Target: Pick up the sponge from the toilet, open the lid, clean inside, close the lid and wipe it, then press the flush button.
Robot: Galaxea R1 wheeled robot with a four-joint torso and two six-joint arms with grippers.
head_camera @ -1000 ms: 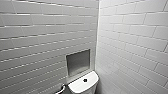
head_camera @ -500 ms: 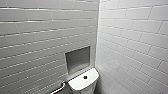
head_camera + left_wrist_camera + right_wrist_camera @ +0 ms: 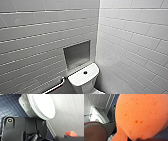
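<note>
the right gripper (image 3: 134, 139) is, it seems, holding the sponge (image 3: 140, 115) squeezed, close against its camera. near it the toilet (image 3: 26, 107) is standing with the lid (image 3: 43, 105) down. i am judging the lid edge needs slow lifting, without loosening the sponge.

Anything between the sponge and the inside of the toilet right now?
Yes: the toilet has its lid down, closing it off. The sponge can't get inside until that's lifted. Nothing else visible in the way.
</note>
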